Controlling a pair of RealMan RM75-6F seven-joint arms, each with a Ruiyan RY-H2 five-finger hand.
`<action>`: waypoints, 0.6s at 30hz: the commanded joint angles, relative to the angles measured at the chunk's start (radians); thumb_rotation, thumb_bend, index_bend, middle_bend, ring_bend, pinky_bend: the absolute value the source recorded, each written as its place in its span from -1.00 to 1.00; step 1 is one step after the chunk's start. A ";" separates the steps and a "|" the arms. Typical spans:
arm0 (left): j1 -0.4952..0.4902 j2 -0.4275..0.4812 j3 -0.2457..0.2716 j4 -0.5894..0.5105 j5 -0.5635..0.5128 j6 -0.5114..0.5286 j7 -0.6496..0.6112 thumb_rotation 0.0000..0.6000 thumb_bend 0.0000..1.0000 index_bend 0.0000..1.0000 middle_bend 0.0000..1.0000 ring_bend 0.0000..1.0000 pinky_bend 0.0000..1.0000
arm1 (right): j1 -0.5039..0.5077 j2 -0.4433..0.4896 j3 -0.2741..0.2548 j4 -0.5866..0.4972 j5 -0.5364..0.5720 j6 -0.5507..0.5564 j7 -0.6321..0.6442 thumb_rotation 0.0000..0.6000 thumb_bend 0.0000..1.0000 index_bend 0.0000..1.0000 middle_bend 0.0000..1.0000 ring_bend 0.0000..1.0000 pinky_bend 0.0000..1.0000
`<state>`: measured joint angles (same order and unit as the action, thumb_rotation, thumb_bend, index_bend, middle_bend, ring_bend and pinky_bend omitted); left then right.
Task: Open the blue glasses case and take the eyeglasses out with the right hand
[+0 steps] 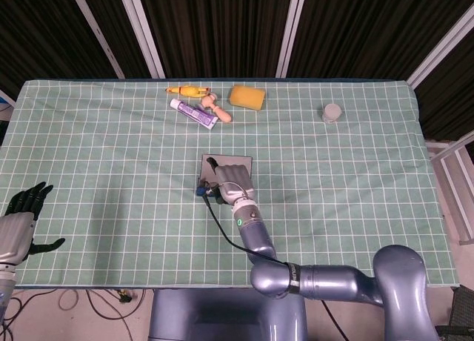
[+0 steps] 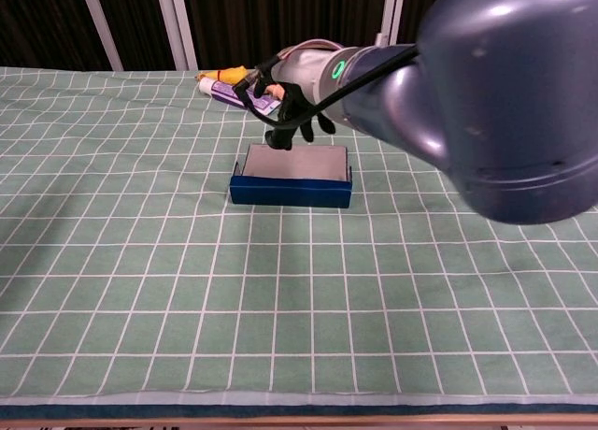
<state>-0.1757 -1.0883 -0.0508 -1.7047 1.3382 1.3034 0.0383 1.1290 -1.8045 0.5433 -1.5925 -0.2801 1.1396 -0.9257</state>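
Blue glasses case (image 2: 291,189) lies open — right hand (image 2: 297,121) above, fingers curled.

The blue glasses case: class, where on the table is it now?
The blue glasses case sits open near the table's middle, directly under the right hand, nearer the robot than the purple tube.

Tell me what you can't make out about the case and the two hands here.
- Eyeglasses: none visible in either view; the blue glasses case interior is visible in chest view, but the right hand covers it in head view.
- Left hand: only at the head view's edge, wrist cut off.
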 commanded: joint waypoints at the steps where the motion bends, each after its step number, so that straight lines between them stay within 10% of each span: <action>1: -0.002 -0.003 -0.001 0.001 -0.002 -0.002 0.005 1.00 -1.00 -1.00 -1.00 -1.00 -1.00 | -0.018 0.035 -0.034 -0.046 0.067 0.014 -0.016 1.00 0.08 -0.74 0.74 0.91 1.00; 18: -0.008 0.004 -0.004 0.001 -0.011 -0.023 -0.024 1.00 -1.00 -1.00 -1.00 -1.00 -1.00 | 0.048 -0.080 -0.076 0.122 0.190 -0.042 0.006 1.00 0.08 -0.74 0.79 0.96 1.00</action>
<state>-0.1834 -1.0844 -0.0545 -1.7033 1.3269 1.2809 0.0147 1.1753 -1.8820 0.4681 -1.4733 -0.0923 1.0993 -0.9216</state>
